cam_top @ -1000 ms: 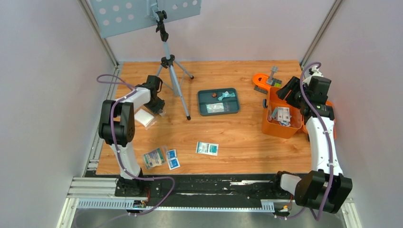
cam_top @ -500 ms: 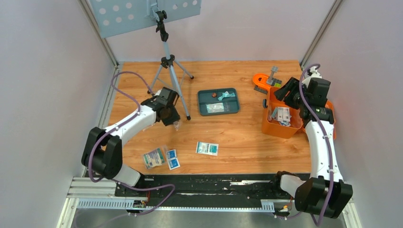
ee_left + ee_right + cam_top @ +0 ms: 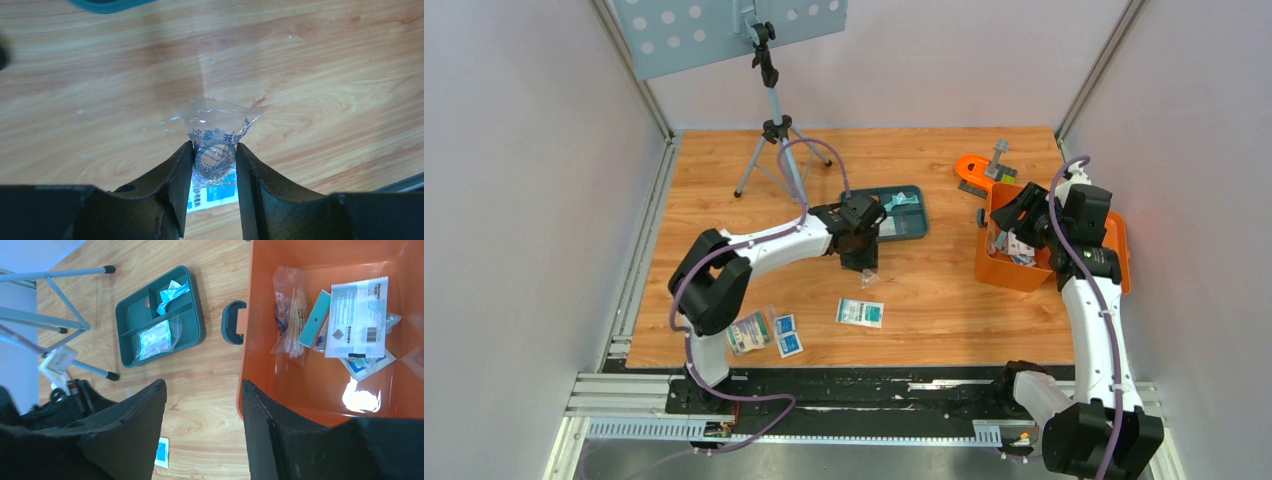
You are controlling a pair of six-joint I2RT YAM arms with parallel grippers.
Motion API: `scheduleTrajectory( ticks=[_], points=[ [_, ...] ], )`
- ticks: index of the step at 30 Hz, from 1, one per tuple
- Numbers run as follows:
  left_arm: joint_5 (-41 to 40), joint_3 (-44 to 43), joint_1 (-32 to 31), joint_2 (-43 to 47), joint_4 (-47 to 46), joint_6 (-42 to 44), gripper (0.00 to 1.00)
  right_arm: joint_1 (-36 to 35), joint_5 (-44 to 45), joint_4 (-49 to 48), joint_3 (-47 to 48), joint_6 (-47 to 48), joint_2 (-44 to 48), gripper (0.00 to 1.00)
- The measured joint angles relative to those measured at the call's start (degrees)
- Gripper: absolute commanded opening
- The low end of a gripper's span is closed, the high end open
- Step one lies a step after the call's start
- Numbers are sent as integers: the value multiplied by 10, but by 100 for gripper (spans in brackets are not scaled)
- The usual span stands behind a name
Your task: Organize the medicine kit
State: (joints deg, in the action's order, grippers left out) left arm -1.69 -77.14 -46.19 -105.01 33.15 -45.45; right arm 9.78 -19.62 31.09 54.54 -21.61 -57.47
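Firmly pinched in the left gripper (image 3: 214, 150), fingers narrowed on it: a clear printed sachet (image 3: 216, 127), over the wooden table (image 3: 944, 300) just beside the teal tray (image 3: 922, 212). Spread wide and holding nothing above the orange box (image 3: 245, 365) of packets (image 3: 356, 317) and cotton swabs (image 3: 292, 320): the right gripper (image 3: 204, 385).

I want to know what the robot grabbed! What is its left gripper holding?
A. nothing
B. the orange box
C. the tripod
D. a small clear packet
D: the left wrist view shows the left gripper pinching a clear packet between its two fingers.
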Motion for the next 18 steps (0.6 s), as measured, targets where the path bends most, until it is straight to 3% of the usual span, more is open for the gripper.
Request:
scheduleTrajectory(
  ticks=[2, 5, 7, 12, 18],
  points=[
    [12, -20, -7, -34, 1, 10, 53, 0, 0, 4, -6, 0, 9, 55],
    [30, -43, -13, -70, 4, 25, 74, 0, 0, 13, -14, 0, 20, 55],
    [41, -52, -13, -80, 5, 33, 79, 0, 0, 16, -19, -1, 25, 55],
    [53, -60, -13, -74, 18, 46, 81, -26, 10, 22, -28, -11, 29, 54],
    [41, -56, -9, 21, 60, 66, 80, -223, 86, 23, -28, -40, 17, 54]
  ],
)
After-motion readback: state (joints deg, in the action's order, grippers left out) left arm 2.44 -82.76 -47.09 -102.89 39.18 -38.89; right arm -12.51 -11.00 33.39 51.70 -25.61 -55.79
